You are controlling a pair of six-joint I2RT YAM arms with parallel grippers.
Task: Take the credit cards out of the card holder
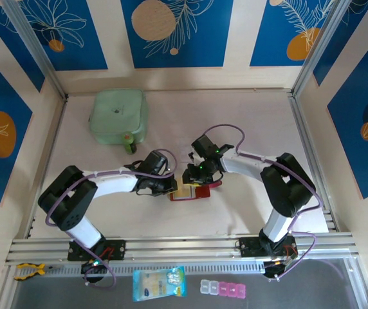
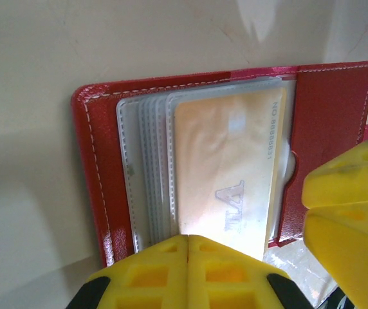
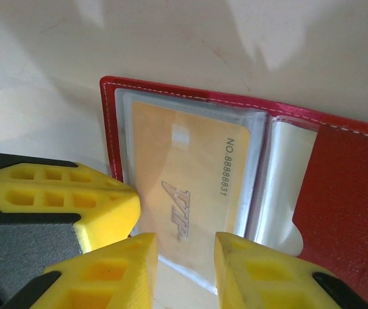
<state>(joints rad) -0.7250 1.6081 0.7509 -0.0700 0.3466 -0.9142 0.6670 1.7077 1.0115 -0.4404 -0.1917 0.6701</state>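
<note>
The card holder (image 1: 198, 192) lies open on the table between both arms, a red wallet (image 2: 97, 161) with greyish clear pockets (image 2: 142, 167). A yellow-orange credit card (image 2: 229, 167) marked VIP sits in the top pocket (image 3: 190, 167). My left gripper (image 2: 188, 241) is shut, its tips resting at the near edge of the pockets and card. My right gripper (image 3: 185, 257) hovers over the card's near end, jaws apart with a gap between them and nothing pinched. In the top view the two grippers (image 1: 170, 187) (image 1: 194, 175) meet over the wallet.
A pale green pouch (image 1: 119, 116) lies at the back left. Past the front rail (image 1: 184, 246) lie a blue-and-white packet (image 1: 159, 283), a row of pink-and-clear little boxes (image 1: 222, 288) and a yellow clamp (image 1: 28, 269). Walls close in the table on three sides.
</note>
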